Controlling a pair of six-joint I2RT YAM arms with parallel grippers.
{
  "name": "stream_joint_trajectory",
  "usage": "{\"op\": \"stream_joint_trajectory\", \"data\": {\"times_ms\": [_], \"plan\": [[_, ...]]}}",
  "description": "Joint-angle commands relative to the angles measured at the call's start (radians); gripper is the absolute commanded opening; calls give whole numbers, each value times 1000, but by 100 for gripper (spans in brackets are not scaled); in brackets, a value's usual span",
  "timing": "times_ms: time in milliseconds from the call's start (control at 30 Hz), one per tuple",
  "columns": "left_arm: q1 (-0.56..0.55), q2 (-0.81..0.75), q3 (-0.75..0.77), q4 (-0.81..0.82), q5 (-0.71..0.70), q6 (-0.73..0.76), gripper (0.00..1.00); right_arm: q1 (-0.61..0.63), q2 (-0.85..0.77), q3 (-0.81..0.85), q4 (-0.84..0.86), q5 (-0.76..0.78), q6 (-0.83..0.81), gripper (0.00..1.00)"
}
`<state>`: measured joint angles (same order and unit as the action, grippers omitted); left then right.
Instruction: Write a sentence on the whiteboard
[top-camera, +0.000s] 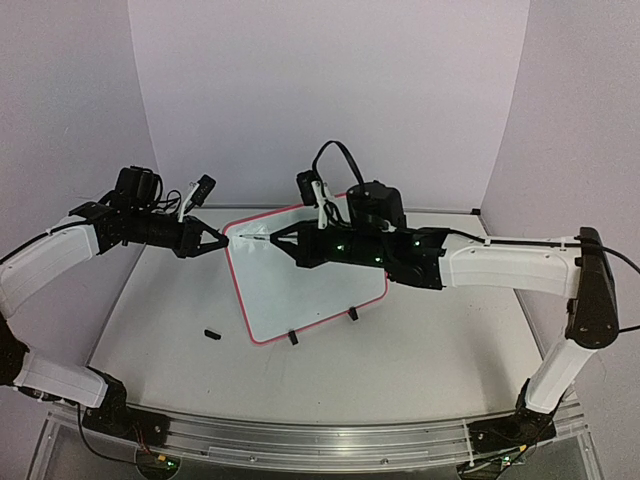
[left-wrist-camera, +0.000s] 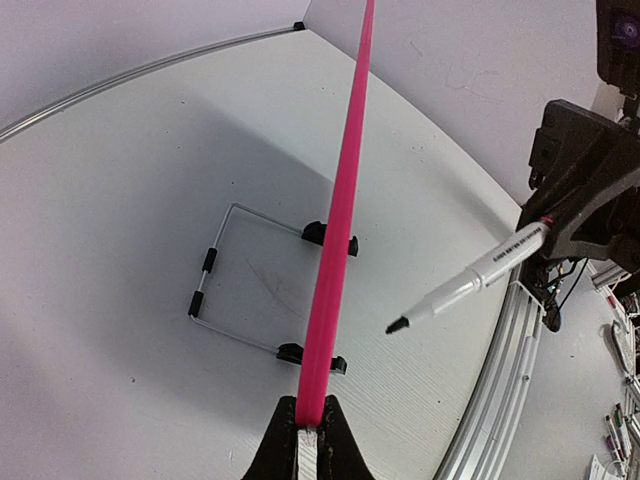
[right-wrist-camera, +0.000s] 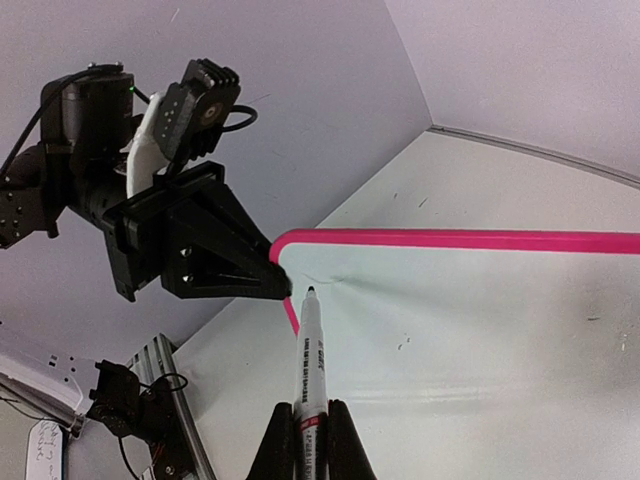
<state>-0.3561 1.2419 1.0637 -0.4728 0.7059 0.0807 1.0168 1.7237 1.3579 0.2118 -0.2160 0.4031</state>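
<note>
Large rounded-corner whiteboard with a thin pink-red frame (top-camera: 300, 285), clamped at its upper left corner by the left gripper (top-camera: 222, 240)
It stands on two small black clip feet (top-camera: 293, 338) on the pale table (top-camera: 160, 330); the right gripper (top-camera: 272, 240) is closed around a white black-tipped marker pen (right-wrist-camera: 310, 360), whose tip sits beside the held corner, contact unclear
</note>
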Motion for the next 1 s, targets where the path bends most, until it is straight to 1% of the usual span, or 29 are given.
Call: {"op": "stream_joint_trajectory", "data": {"times_ms": [0, 133, 167, 200, 233, 267, 300, 433, 500, 567, 667, 833, 900, 967], "plan": [[3, -14, -10, -4, 6, 26, 0, -1, -42, 1, 41, -88, -17, 0], [3, -18, -8, -8, 0, 25, 1, -1, -63, -24, 44, -63, -17, 0], [3, -22, -7, -8, -6, 24, 4, -1, -72, -30, 44, -59, -22, 0], [3, -25, -7, -8, -11, 22, 9, -2, -84, -39, 44, -58, -28, 0], [3, -30, -6, -9, -22, 20, 16, -3, -101, -47, 44, -57, -35, 0], [3, -37, -5, -10, -29, 17, 26, -3, -114, -60, 44, -58, -44, 0], [3, -43, -5, -9, -37, 12, 33, -3, -133, -76, 44, -55, -53, 0], [3, -100, -7, 13, -73, -23, 58, -3, -228, -155, 68, -32, -106, 0], [3, -138, -11, 49, -95, -56, 67, -2, -277, -188, 87, -27, -133, 0], [3, -184, -16, 94, -115, -116, 73, -3, -308, -208, 89, -27, -154, 0], [2, -242, -18, 149, -127, -219, 78, -2, -332, -207, 80, -46, -173, 0], [-12, -255, 23, 181, -10, -332, 83, -2, -329, -150, -10, -120, -181, 0], [-50, -240, 52, 163, 15, -345, 84, -2, -327, -125, -56, -162, -182, 0], [-118, -218, 84, 118, 3, -329, 85, -4, -325, -94, -127, -210, -190, 0]]}}
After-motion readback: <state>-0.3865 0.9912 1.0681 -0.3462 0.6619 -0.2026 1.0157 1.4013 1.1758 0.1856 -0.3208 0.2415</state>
